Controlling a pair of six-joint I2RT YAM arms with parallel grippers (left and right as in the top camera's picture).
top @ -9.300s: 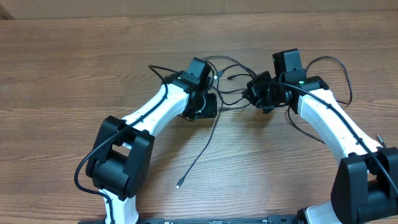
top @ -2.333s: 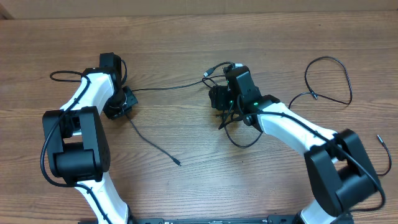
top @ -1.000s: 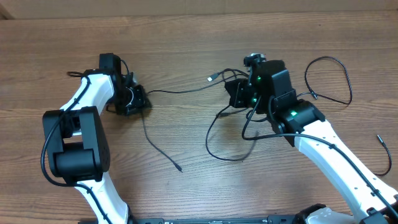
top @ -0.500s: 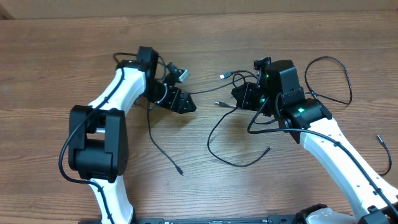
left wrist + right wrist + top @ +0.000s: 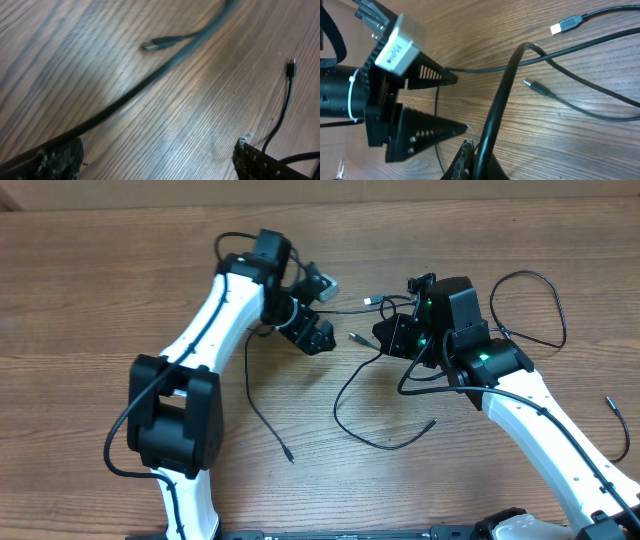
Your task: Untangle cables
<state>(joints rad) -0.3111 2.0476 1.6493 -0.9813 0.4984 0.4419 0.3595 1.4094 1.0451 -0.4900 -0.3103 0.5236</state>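
My right gripper (image 5: 472, 150) is clenched on one of the cables (image 5: 501, 95). The cord rises out of the closed jaws, bends over just ahead of them and runs away across the table (image 5: 120, 300). The left gripper (image 5: 320, 332) faces it from close by with its jaws spread wide and gripping nothing. In the left wrist view a blurred cord crosses the gap on a slant, close against one finger (image 5: 60, 156), and I cannot tell whether it touches. A flat silvery plug (image 5: 567, 24) and a small dark plug (image 5: 530, 84) lie just beyond my right fingertips, between the two grippers. More loose cord loops below the right gripper. One long strand (image 5: 250, 395) trails back from the left gripper towards its base. A separate loop (image 5: 526, 274) lies well off behind the right arm. I judge these cords light, limp and a little springy. They should drag easily over the wood and hold no shape, so a pull at one point will probably tug the neighbouring loops along. The jacket looks smooth, so a loose pinch may slide. I would take hold on the cord just behind a plug, where the end is easy to follow, and not on the plug tip, which seems the part easiest to damage. I would avoid the crossings, where two cords could be caught together.
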